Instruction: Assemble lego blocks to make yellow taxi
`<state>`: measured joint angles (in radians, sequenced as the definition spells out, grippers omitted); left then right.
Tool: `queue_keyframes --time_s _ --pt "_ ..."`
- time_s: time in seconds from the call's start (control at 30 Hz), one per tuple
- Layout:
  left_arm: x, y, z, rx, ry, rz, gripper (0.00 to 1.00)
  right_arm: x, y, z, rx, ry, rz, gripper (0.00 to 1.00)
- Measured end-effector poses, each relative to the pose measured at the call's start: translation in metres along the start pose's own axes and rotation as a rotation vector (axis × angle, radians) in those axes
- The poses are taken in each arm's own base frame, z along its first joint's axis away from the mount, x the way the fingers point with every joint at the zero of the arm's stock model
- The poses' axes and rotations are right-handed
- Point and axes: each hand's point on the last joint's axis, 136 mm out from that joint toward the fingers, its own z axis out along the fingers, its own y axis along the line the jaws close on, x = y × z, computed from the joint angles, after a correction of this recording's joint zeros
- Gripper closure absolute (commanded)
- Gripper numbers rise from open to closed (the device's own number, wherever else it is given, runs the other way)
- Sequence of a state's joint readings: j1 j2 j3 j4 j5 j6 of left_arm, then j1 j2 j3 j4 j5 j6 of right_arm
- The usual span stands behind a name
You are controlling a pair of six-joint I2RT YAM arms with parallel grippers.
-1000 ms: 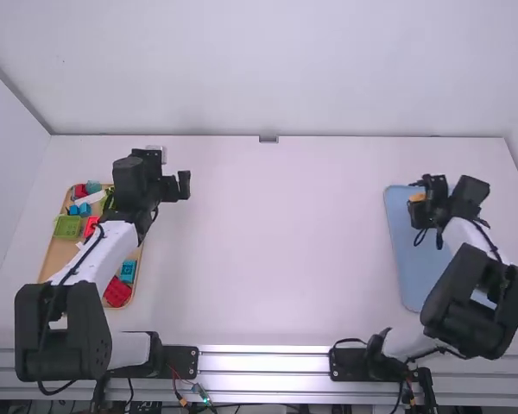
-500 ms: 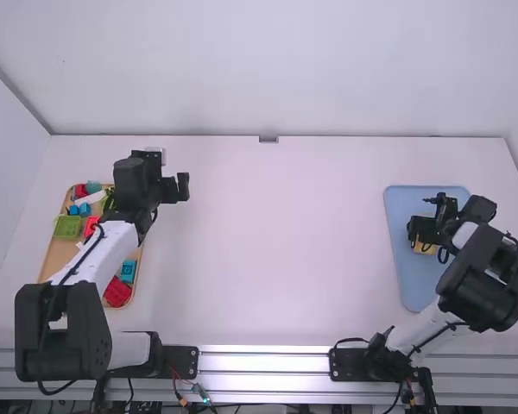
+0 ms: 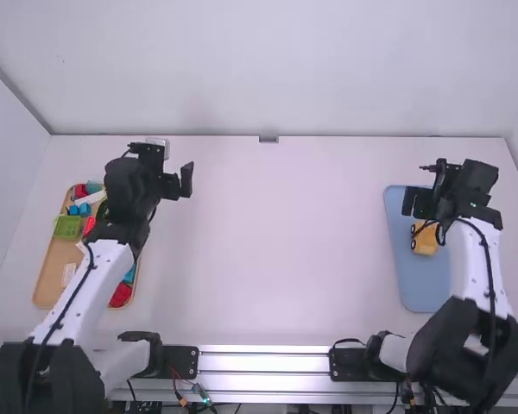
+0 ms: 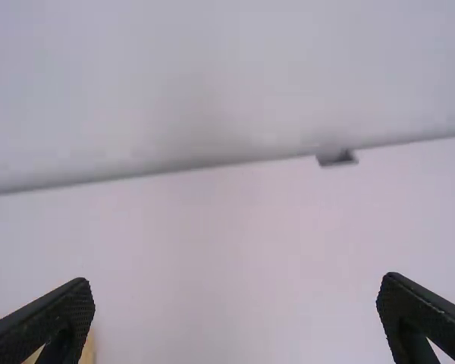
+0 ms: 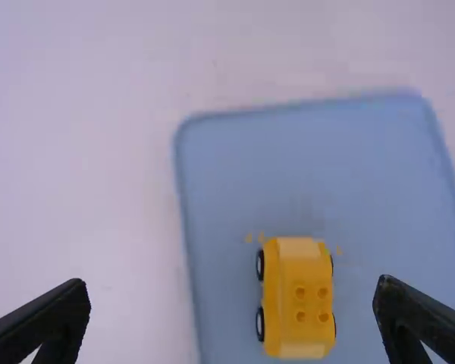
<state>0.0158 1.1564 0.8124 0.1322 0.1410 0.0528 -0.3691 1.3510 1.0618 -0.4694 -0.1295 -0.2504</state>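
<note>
Near left on counter (image 3: 285,259): red block (image 3: 120,295) in wooden tray (image 3: 50,283), green block (image 3: 67,227) farther along. Right side: yellow car (image 3: 426,241) on blue tray (image 3: 423,293). Right hand (image 3: 415,203) slightly farther, released, empty. Left hand (image 3: 180,183) farthest, same state.

The white surface (image 3: 293,241) and the wall (image 3: 268,69) are lit brightly and evenly in the high view. Soft, pale shade is seen low on the wall, and white shine is thrown back by the metal rail (image 3: 268,364). In the left wrist view, the line between wall and surface is blurred. In the right wrist view, the blue tray (image 5: 220,182) is blurred along its edges, but the yellow toy car (image 5: 299,296) is shown more clearly.
</note>
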Motion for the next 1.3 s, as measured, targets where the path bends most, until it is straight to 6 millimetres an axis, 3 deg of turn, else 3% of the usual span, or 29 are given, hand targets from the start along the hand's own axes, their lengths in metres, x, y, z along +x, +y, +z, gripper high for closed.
queue_keyframes --time_s 0.13,0.3,0.4,0.5,0.6,0.83,1.17,1.3 --pt "-0.025 -0.002 -0.022 -0.005 -0.081 0.011 0.01 -0.028 0.029 -0.047 -0.016 -0.136 -0.064 0.02" --pt "-0.037 -0.004 -0.041 -0.014 -0.123 0.011 0.06 -0.049 0.049 -0.084 -0.023 -0.267 -0.101 0.06" --pt "-0.019 -0.003 -0.046 -0.031 -0.080 -0.015 0.10 -0.053 0.054 -0.091 -0.013 -0.312 -0.093 0.10" --pt "0.012 0.001 -0.048 -0.063 -0.006 -0.034 0.14 -0.047 0.063 -0.087 -0.014 -0.322 -0.079 0.15" --pt "0.030 0.005 -0.053 -0.092 0.022 -0.041 0.19 -0.042 0.075 -0.087 -0.034 -0.345 -0.067 0.19" --pt "0.051 0.006 -0.072 -0.117 0.003 -0.043 0.32 -0.041 0.107 -0.108 -0.122 -0.486 -0.042 0.32" --pt "0.105 0.001 -0.091 -0.118 0.004 -0.050 0.54 -0.029 0.104 -0.134 -0.126 -0.699 -0.009 0.54" --pt "0.129 -0.001 -0.095 -0.118 0.002 -0.050 0.63 -0.009 0.104 -0.132 -0.124 -0.720 -0.007 0.63"
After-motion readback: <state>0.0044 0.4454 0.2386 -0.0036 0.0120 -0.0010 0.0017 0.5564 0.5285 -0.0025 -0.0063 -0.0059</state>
